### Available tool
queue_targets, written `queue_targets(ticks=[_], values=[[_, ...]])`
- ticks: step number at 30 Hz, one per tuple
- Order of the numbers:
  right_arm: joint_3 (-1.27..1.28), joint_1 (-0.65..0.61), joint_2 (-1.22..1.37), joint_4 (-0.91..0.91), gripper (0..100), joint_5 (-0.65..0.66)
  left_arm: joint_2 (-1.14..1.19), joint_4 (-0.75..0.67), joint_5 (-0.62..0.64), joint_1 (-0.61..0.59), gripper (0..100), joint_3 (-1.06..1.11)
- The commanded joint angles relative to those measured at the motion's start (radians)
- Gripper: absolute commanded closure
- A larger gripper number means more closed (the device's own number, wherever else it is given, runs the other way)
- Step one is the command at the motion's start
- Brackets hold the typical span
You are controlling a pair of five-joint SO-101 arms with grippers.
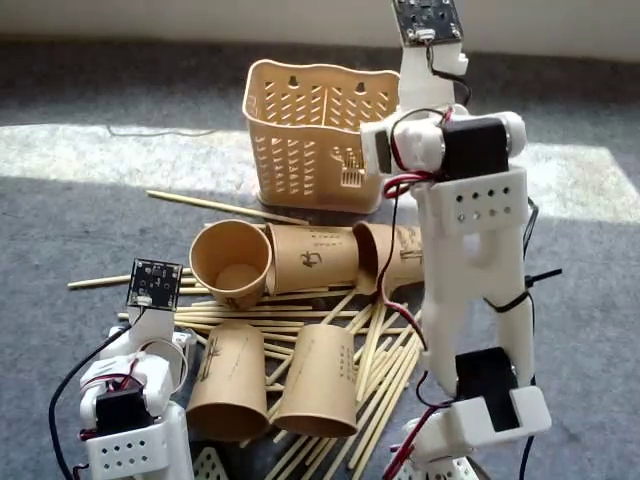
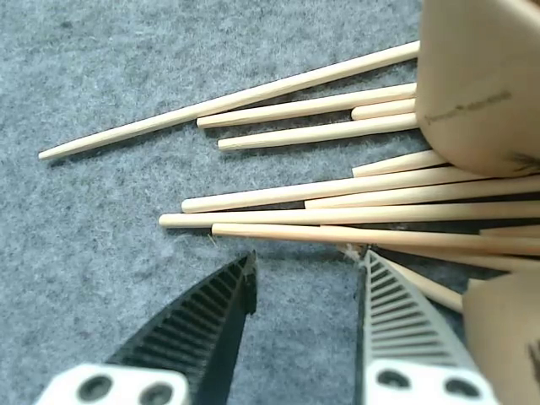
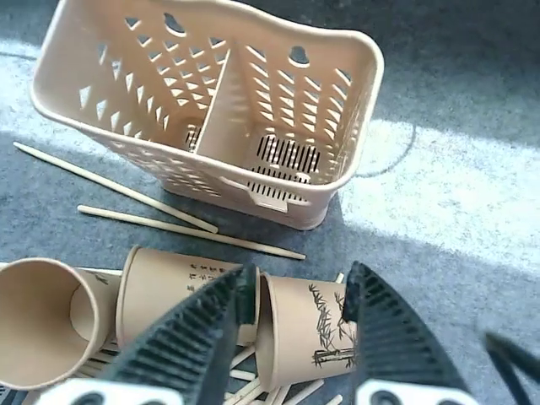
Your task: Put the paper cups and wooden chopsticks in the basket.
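**Grey felt, cups and sticks all outside the basket**

Grey felt covers the desk [image 1: 80, 230], with a band of sunlight across its far part. The beige plastic basket [image 1: 315, 135] stands upright at the far side of the pile. My right wrist view shows a wall dividing it into two compartments.

Five paper cups [image 1: 310, 258] are in front of the basket, four of them on their sides, all outside it. Three form a row nearer the basket, the leftmost standing upright with its open mouth up. Two more lie side by side nearer my bases.

Wooden chopsticks [image 1: 300, 318] lie in a loose heap under and between the cups, fanning out toward my right arm's base. Two lie apart just in front of the basket, and one sticks out alone to the left.

My right end effector [image 3: 299, 274] hangs above the row of three, over the cup with a bamboo drawing. Its fingers are apart and hold nothing. My left end effector [image 2: 308, 257] is low over bare felt, fingers apart. Their tips are just beside the blunt ends of several chopsticks, and a cup rests on the sticks beyond.
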Motion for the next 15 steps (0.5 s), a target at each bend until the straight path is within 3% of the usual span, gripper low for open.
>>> queue_targets(ticks=[1,15], values=[[-0.036,-0.058,-0.076,0.048,82.2,0.017,-0.008,-0.015,-0.006,-0.012,81,0.019],[0.177,-0.366,-0.087,0.002,87.5,0.008,-0.008,-0.015,-0.006,-0.012,81,0.019]])
